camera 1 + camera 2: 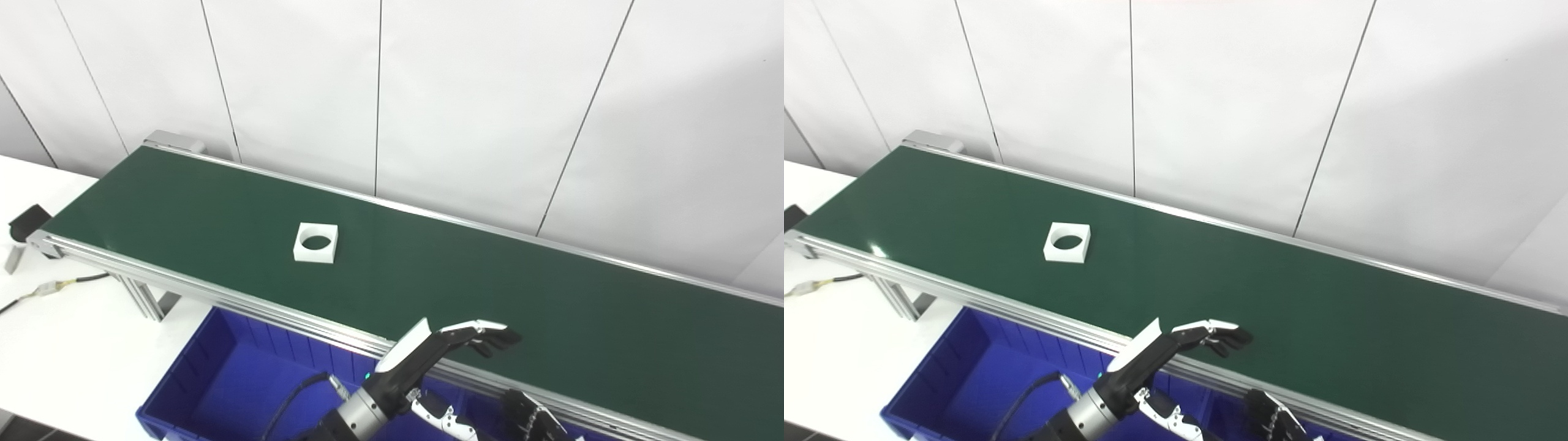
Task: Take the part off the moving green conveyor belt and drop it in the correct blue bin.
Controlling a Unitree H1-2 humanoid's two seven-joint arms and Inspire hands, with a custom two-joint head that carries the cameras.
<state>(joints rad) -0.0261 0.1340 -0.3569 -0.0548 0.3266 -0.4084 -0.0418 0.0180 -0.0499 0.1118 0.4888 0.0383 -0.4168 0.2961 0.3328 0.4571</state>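
- One white square part with a round hole [315, 242] lay flat on the green conveyor belt [551, 288], near the belt's middle line and toward its left end, untouched by either hand.
- Left hand [471, 339] hovered over the belt's near rail [257, 304], fingers extended and slightly spread, holding nothing; the part lay well apart from it, up and to the left along the belt.
- Right hand [531, 416] sat low at the frame's bottom edge, below the rail and mostly cut off; whether its fingers were apart or together could not be told.
- Left hand was judged the nearer of the two, so the pick would likely fall to it, reaching leftward or waiting for the belt to bring the part closer.
- Blue bin [202, 380] stood on the white worktop [73, 349] just under the near rail.
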